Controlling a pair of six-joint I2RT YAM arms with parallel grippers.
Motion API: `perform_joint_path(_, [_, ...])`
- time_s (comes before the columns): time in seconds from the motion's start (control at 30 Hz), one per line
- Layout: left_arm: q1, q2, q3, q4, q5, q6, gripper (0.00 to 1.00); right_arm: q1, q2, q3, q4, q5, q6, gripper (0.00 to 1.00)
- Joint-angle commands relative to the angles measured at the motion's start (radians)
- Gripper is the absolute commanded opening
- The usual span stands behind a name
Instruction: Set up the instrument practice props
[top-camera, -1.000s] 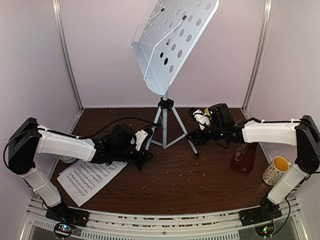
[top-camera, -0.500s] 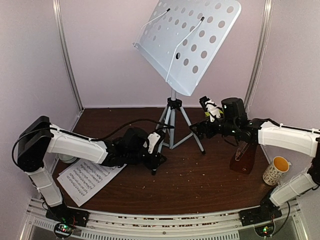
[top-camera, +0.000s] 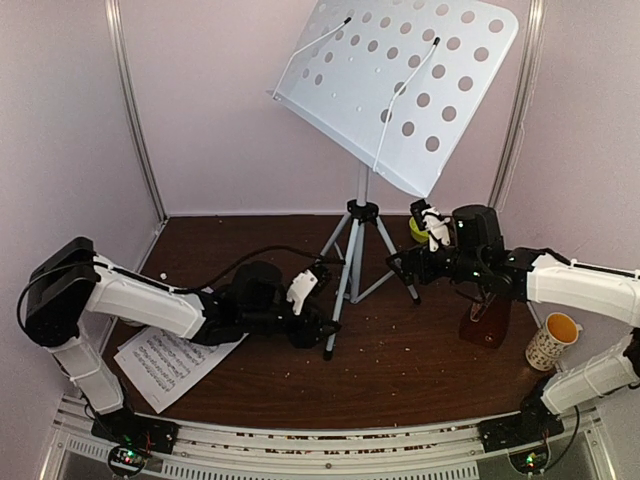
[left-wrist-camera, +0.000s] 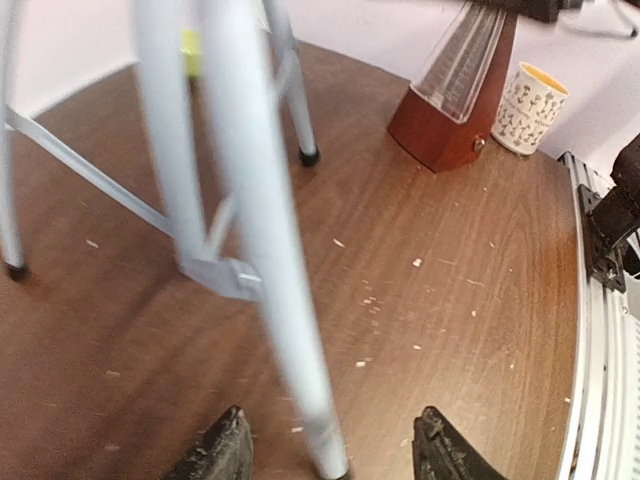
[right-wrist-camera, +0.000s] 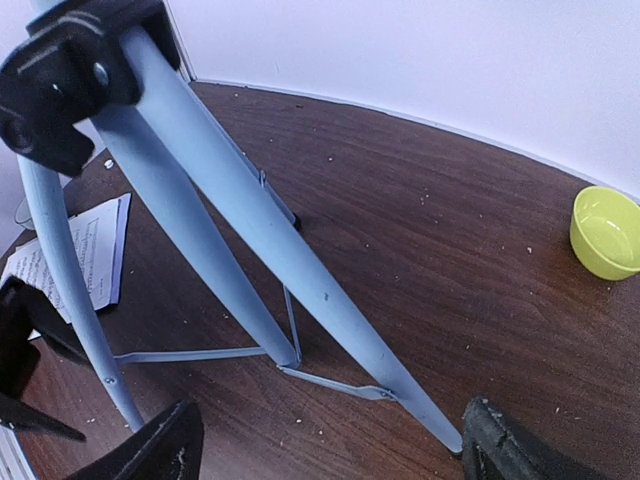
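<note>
The music stand has a white perforated desk (top-camera: 400, 90) on a silver tripod (top-camera: 360, 250) and stands upright mid-table. My left gripper (top-camera: 322, 330) is open low at the tripod's front leg. In the left wrist view that leg (left-wrist-camera: 270, 300) runs between the fingertips (left-wrist-camera: 215, 452) without being clamped. My right gripper (top-camera: 405, 268) is open wide at the right leg (right-wrist-camera: 300, 260), whose foot ends by the right fingertip (right-wrist-camera: 510, 448). The red-brown metronome (top-camera: 487, 315) stands at the right. Printed sheet music (top-camera: 170, 360) lies front left, partly under my left arm.
A patterned mug (top-camera: 553, 340) with a yellow inside stands right of the metronome. A small yellow-green bowl (right-wrist-camera: 607, 232) sits behind my right gripper. The booth walls and metal uprights close in the back and sides. Crumbs lie scattered on the dark wood table (top-camera: 400, 380).
The music stand has shifted to the right and a little nearer, its desk now farther right in view. Both grippers have moved right along with its legs.
</note>
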Motion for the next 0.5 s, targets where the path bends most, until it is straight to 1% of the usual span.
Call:
perform_joint_path(0.0, [0.099,-0.15,-0.018,-0.017,0.064,0.175,0.57,0.004,-0.015,-0.049,0.035,-0.003,0.043,0.9])
perform_joint_path(0.13, [0.23,-0.203,-0.022,-0.049,0.136,0.245,0.58,0.004,-0.018,-0.066,0.04,0.004,0.05,0.9])
perform_joint_path(0.2, [0.276,-0.194,0.01,-0.072,0.15,0.323,0.58,0.003,-0.015,-0.066,0.038,0.014,0.05,0.89])
perform_joint_path(0.33, [0.297,-0.107,0.145,-0.183,0.133,0.557,0.57,0.004,0.0,-0.06,0.021,0.025,0.05,0.89])
perform_joint_path(0.47, [0.316,-0.006,0.303,-0.312,0.168,0.753,0.52,0.001,-0.002,-0.08,0.014,0.035,0.063,0.89])
